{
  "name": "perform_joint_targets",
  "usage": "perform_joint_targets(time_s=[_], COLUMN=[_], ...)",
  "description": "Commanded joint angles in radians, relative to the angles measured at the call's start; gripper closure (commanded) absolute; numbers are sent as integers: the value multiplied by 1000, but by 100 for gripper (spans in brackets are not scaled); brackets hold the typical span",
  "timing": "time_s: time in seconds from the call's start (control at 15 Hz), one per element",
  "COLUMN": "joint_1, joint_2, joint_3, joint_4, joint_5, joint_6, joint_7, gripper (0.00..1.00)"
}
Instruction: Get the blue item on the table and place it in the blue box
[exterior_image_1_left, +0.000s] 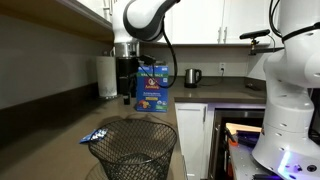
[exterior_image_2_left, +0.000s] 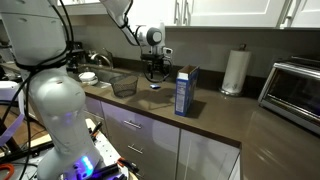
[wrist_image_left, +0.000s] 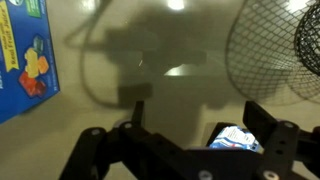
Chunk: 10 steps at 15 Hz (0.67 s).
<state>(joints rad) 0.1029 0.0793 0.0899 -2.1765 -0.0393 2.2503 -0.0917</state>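
You are working with one small flat blue packet with white markings (exterior_image_1_left: 97, 135), one tall blue cardboard food carton (exterior_image_2_left: 185, 92) and one black wire mesh basket (exterior_image_1_left: 132, 150), all sitting on the dark worktop (exterior_image_2_left: 230, 115). The packet is lying flat just beside the basket, with bare worktop stretching between it and the carton. Your gripper (wrist_image_left: 185, 138) is hovering above it, jaws spread wide and gripping nothing. In the wrist view the packet is showing blue and white near one finger.
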Motion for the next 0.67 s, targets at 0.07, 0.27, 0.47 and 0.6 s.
perform_joint_targets(time_s=[0.07,0.27,0.47,0.6], joint_1=[1,-8,-16,-21], joint_2=[134,205,251,277], joint_3=[17,34,56,71], joint_4=[98,154,195,220], joint_5=[22,53,92,119], joint_6=[77,106,117,122], joint_7=[-58,-107,-161,-198], gripper=[0,0,0,0])
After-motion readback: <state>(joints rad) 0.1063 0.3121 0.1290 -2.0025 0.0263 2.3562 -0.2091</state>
